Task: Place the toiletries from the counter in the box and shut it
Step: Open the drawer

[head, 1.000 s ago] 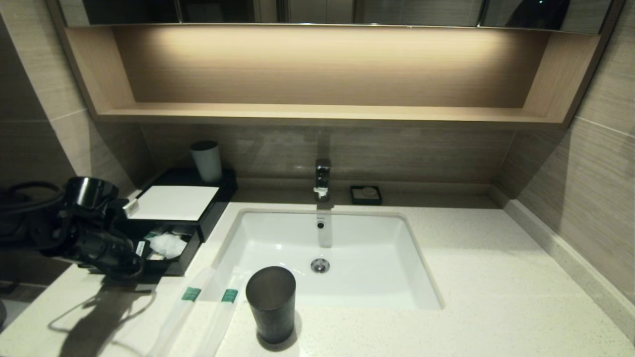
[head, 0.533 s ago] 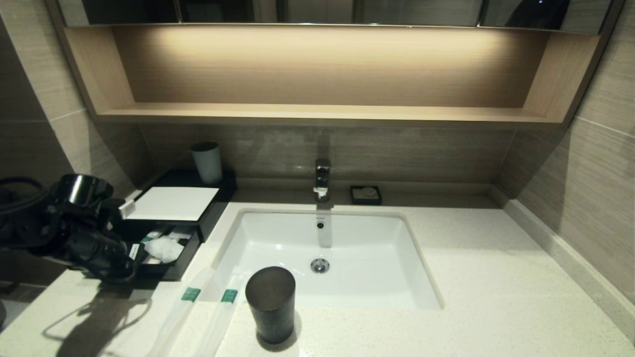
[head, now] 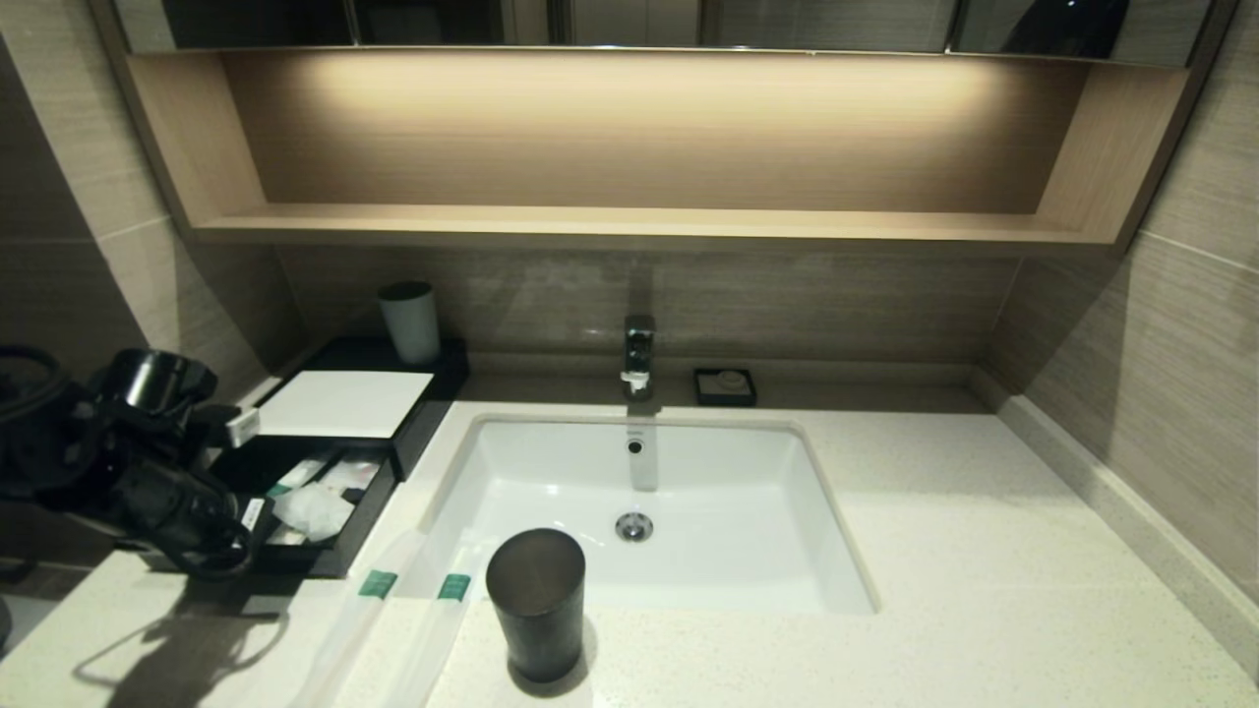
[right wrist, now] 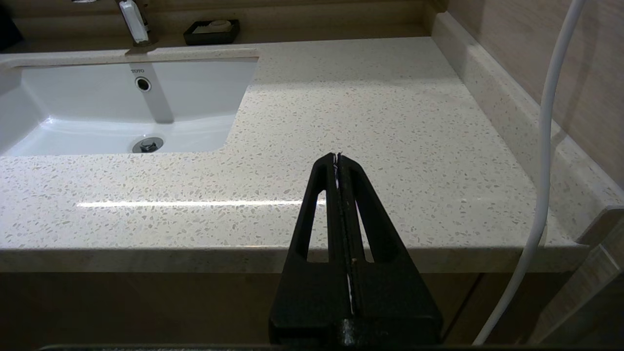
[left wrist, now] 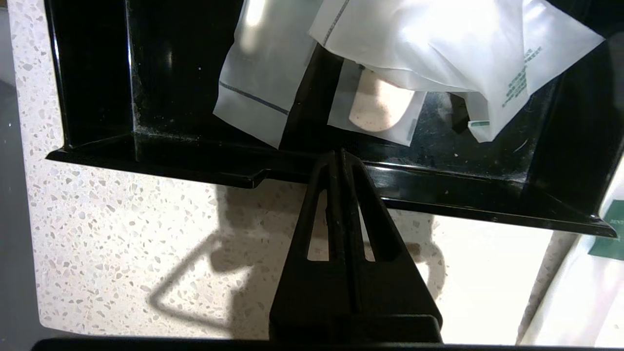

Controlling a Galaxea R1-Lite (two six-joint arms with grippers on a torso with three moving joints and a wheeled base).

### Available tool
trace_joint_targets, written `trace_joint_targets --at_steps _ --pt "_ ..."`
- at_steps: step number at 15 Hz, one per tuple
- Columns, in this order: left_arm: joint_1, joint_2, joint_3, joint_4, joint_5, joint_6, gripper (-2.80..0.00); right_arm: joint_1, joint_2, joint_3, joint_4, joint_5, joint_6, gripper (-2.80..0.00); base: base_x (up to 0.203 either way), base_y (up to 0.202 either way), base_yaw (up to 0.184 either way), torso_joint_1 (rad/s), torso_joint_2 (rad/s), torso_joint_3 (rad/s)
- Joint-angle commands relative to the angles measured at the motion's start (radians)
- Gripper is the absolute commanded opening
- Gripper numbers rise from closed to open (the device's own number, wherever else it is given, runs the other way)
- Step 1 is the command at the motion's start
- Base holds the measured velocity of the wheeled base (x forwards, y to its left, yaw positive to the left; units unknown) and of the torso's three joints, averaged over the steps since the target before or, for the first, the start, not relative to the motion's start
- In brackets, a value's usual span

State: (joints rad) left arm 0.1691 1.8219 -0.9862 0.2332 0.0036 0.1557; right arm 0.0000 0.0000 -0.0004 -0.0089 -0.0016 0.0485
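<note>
The black box [head: 433, 379] with a white top panel stands at the counter's [head: 984, 551] back left, its front drawer [head: 339, 551] pulled out. White sachets [head: 313, 511] lie inside the drawer. My left gripper [head: 248, 536] is shut, its tips [left wrist: 340, 155] against the rim of the drawer's front wall [left wrist: 463, 195]. Two toiletries packets [head: 366, 605] [head: 441, 615] with green bands lie side by side on the counter, just in front of the drawer. One packet's edge [left wrist: 575, 292] shows in the left wrist view. My right gripper [right wrist: 337, 157] is shut and empty above the counter's front right.
A dark grey cup [head: 538, 600] stands right of the packets, before the white basin [head: 689, 560]. A tap [head: 639, 354] and a small black soap dish [head: 726, 385] sit behind the basin. A pale cup [head: 410, 320] stands on the box's back. A white cable [right wrist: 546, 146] hangs at the right.
The drawer has slid further out toward the counter's front, together with my left gripper. More of the sachets inside now show.
</note>
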Motion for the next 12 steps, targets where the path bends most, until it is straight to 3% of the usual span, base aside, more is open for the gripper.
trace_joint_targets --at_steps 1,12 --pt "0.001 -0.024 -0.002 -0.006 0.001 0.000 -2.80 0.000 0.002 0.000 0.000 0.000 0.001 -2.80 0.000 0.000 0.000 0.000 0.00 0.000" --pt "-0.001 -0.262 -0.045 -0.007 -0.015 -0.009 -2.80 0.000 0.002 0.000 0.000 0.000 0.001 -2.80 0.000 0.000 0.000 0.000 0.00 0.000"
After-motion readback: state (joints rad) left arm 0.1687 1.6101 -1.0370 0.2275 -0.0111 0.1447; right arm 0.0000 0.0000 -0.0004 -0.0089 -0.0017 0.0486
